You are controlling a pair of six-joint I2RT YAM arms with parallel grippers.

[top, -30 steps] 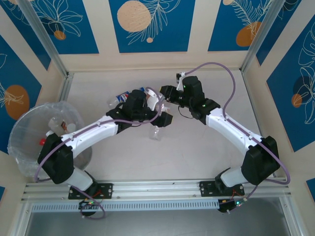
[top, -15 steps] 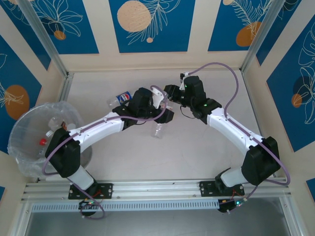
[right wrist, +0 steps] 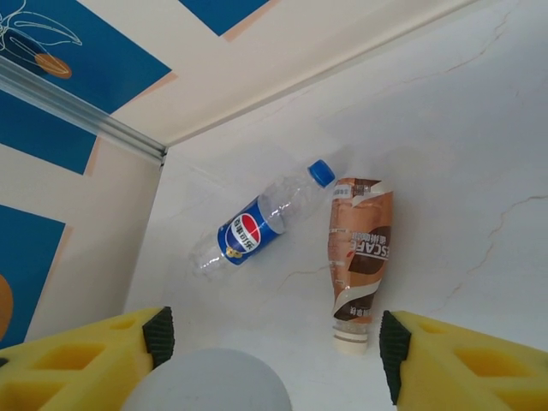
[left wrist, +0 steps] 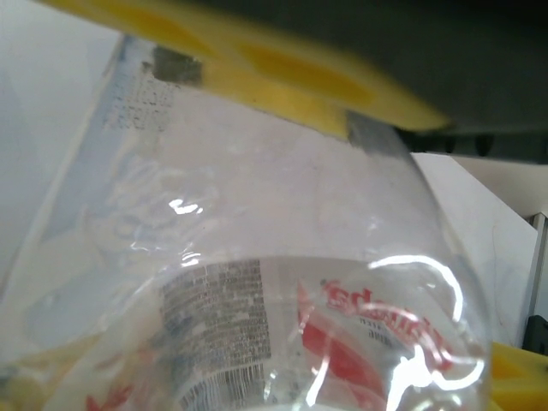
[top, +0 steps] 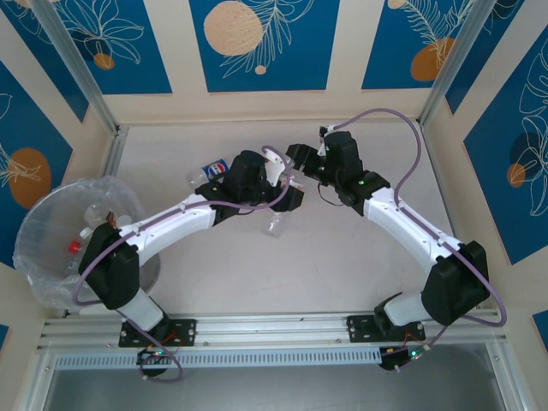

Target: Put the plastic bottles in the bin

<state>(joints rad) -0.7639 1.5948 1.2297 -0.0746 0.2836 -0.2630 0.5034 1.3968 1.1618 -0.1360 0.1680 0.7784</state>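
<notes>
My left gripper (top: 287, 199) is shut on a clear bottle with a red-white label (top: 276, 224); the same bottle (left wrist: 282, 291) sits very close in the left wrist view. My right gripper (top: 296, 159) hovers just behind it, open, with its yellow pads (right wrist: 86, 355) wide apart. Beyond those pads a Pepsi bottle with a blue cap (right wrist: 257, 224) and a brown-labelled bottle with a white cap (right wrist: 360, 257) lie on the table. The Pepsi bottle (top: 211, 169) lies left of both grippers. The bag-lined bin (top: 51, 214) stands at the far left.
Bottles with red and white caps (top: 77, 244) lie inside the bin. A pale rounded shape (right wrist: 210, 381) sits low between my right fingers; what it is I cannot tell. The back wall (top: 265, 107) and an aluminium post (top: 86, 77) bound the table.
My left gripper has moved slightly right and back, carrying the clear bottle. The right gripper has edged a little to the right.
</notes>
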